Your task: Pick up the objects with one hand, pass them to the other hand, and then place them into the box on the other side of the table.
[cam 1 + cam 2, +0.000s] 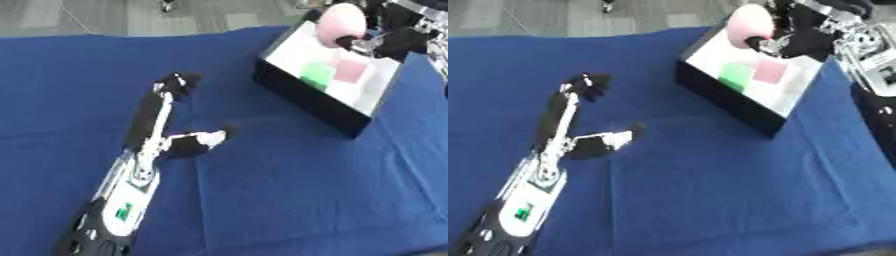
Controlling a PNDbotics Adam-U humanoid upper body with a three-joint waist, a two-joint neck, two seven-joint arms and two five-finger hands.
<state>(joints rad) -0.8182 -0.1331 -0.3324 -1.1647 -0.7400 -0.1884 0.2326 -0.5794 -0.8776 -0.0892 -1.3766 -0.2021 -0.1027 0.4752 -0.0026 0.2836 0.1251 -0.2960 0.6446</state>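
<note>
A pale pink rounded object [339, 23] hangs over the far part of the box [308, 92], with my right hand [798, 40] curled round it from the right. The box has black walls and a white floor; a green piece [317, 75] and a pink piece [350, 70] lie inside. My left hand [162, 130] is held open above the blue cloth to the left of the box, fingers stretched toward the far side and thumb [201, 140] out to the right. It holds nothing.
The blue cloth [289, 185] covers the whole table. A grey floor shows beyond the far edge. My right forearm [872, 60] comes in along the right edge beside the box.
</note>
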